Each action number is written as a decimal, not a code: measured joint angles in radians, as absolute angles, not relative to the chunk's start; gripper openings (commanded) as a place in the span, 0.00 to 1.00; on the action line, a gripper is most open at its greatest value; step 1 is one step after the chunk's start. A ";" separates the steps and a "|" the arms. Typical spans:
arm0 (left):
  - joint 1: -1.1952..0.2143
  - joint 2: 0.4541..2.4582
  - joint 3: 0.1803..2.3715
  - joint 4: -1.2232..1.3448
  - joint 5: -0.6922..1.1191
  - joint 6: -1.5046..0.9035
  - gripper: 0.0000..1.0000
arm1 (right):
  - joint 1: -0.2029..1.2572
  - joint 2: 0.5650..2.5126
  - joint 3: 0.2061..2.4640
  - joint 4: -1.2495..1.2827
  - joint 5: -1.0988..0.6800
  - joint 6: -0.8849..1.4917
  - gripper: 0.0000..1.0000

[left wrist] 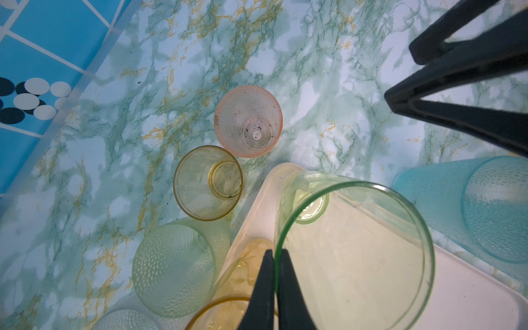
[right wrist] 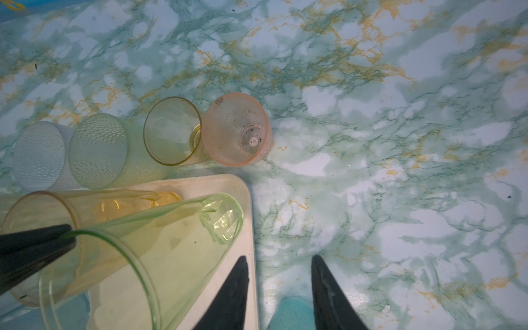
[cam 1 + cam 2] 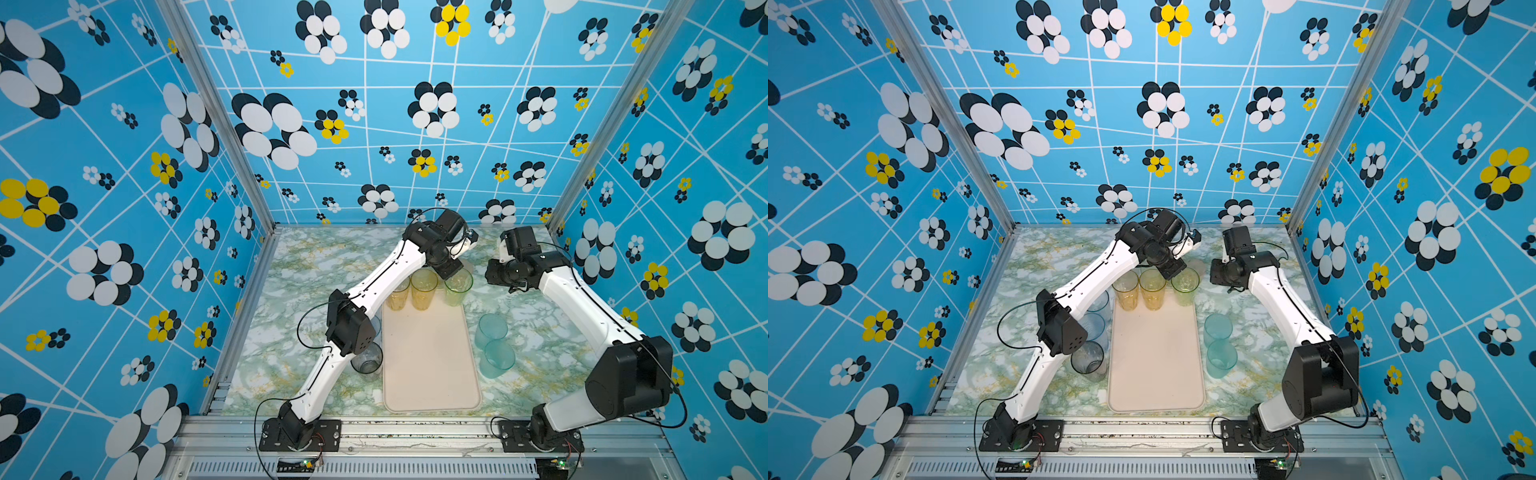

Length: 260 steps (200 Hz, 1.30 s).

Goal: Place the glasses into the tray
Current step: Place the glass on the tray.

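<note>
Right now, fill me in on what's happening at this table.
The left end effector is shut on the rim of the tall green tumbler, its base at the far corner of the tray, beside two amber tumblers. The right end effector hangs open and empty over the table nearby. Two teal tumblers and a pink tumbler stand outside the tray.

The tray (image 3: 432, 365) is smooth cream plastic, dull and not shiny. The green glass (image 1: 357, 257) is see-through plastic, smooth and glossy. The pink glass (image 1: 248, 114) and the teal glass (image 1: 485, 208) are plastic too, with tiny bumps all over. The worktop (image 2: 371, 114) looks like smooth marble with a soft shine. The rail (image 3: 415, 430) along its near edge is grey metal.
</note>
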State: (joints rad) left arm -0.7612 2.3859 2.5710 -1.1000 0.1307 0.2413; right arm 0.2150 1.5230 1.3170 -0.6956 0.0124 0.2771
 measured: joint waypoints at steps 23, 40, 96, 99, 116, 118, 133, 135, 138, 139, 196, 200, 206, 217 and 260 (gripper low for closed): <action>-0.760 2.410 2.587 -1.103 0.124 0.249 0.00 | 0.215 1.523 1.317 -0.692 0.011 0.277 0.39; -0.760 2.418 2.587 -1.110 0.120 0.250 0.00 | 0.215 1.523 1.317 -0.690 0.008 0.277 0.39; -0.759 2.418 2.588 -1.123 0.116 0.256 0.00 | 0.215 1.535 1.317 -0.675 -0.012 0.278 0.39; -0.759 2.418 2.588 -1.123 0.116 0.256 0.00 | 0.215 1.535 1.317 -0.674 -0.014 0.278 0.39; -0.759 2.420 2.588 -1.124 0.116 0.257 0.00 | 0.215 1.537 1.316 -0.669 -0.014 0.278 0.39; -0.760 2.420 2.588 -1.124 0.116 0.257 0.00 | 0.215 1.537 1.315 -0.669 -0.015 0.278 0.39; -0.759 2.421 2.588 -1.126 0.116 0.257 0.00 | 0.215 1.537 1.313 -0.668 -0.015 0.278 0.39; -0.759 2.421 2.588 -1.127 0.116 0.257 0.00 | 0.215 1.537 1.312 -0.668 -0.015 0.278 0.39; -0.759 2.422 2.588 -1.128 0.116 0.257 0.00 | 0.215 1.537 1.311 -0.667 -0.015 0.278 0.39; -0.759 2.422 2.588 -1.129 0.116 0.257 0.00 | 0.215 1.537 1.311 -0.668 -0.015 0.278 0.39; -0.756 2.439 2.588 -1.141 0.116 0.264 0.00 | 0.215 1.537 1.302 -0.667 -0.034 0.278 0.39; -0.755 2.439 2.588 -1.141 0.116 0.264 0.00 | 0.215 1.537 1.302 -0.667 -0.035 0.278 0.39; -0.754 2.440 2.588 -1.141 0.116 0.264 0.00 | 0.215 1.537 1.302 -0.665 -0.037 0.278 0.39; -0.753 2.441 2.588 -1.141 0.116 0.264 0.00 | 0.215 1.538 1.302 -0.664 -0.038 0.278 0.39; -0.752 2.441 2.589 -1.141 0.116 0.264 0.00 | 0.215 1.538 1.302 -0.661 -0.040 0.278 0.39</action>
State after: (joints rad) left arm -0.7521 2.4413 2.5889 -1.1408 0.1158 0.2638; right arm 0.2150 1.5383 1.3018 -0.6609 -0.0402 0.2779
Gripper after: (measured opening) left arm 0.058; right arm 0.391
